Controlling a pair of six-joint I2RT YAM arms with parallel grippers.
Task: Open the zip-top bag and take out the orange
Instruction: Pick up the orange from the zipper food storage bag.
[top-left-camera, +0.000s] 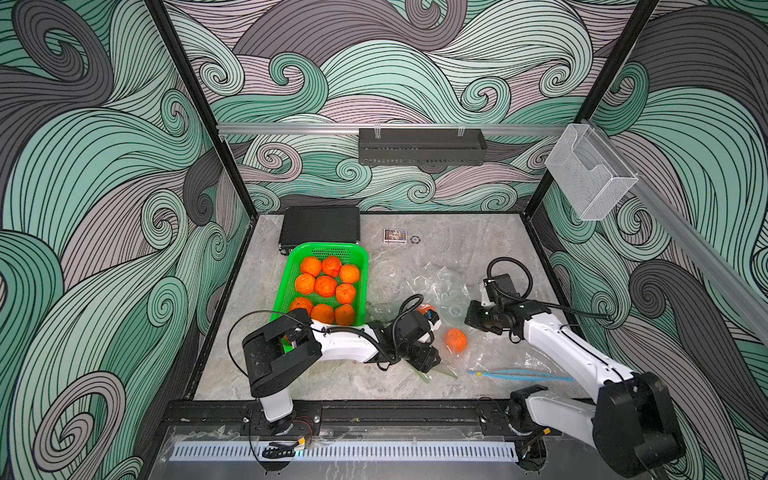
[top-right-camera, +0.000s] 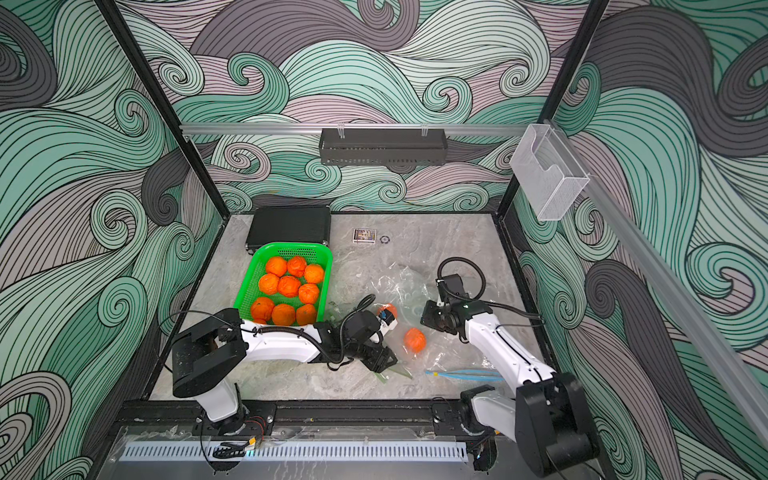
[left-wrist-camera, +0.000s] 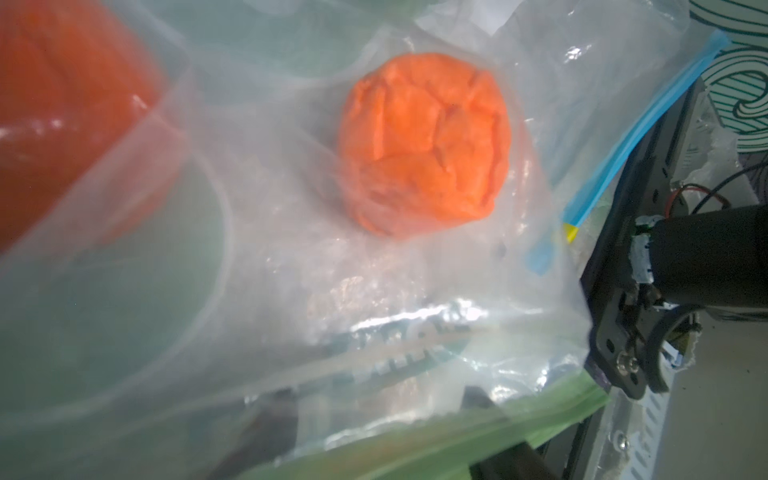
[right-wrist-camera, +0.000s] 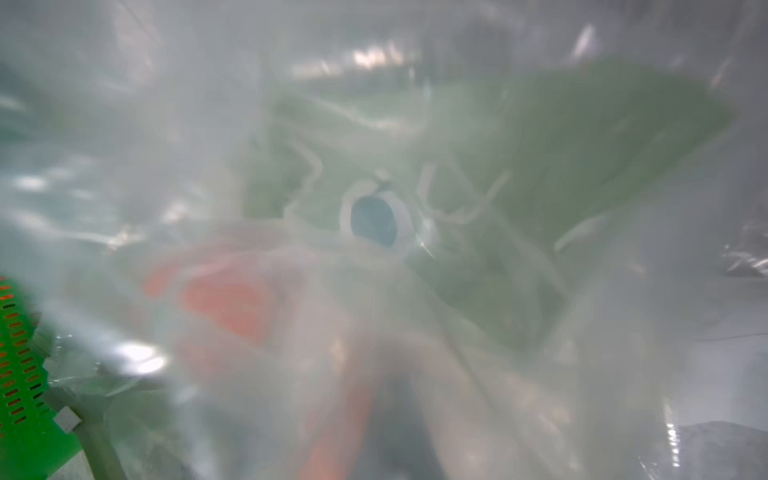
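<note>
The orange (top-left-camera: 455, 340) is seen inside the clear zip-top bag (top-left-camera: 503, 357), towards the front edge of the table (top-left-camera: 332, 382); the left gripper (top-left-camera: 430, 361) is spread just beside it, probably for reaching in; the right gripper (top-left-camera: 473, 322) is pressed together at the film, seemingly to anchor it; the bag's print (left-wrist-camera: 399, 336) cannot be read.

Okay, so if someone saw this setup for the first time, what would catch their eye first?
Probably the bright green basket packed with oranges, left of centre on the grey table. Next comes the single orange seen through a clear zip-top bag nearer the front. The swirling teal wave pattern covering the walls is also hard to miss.
</note>
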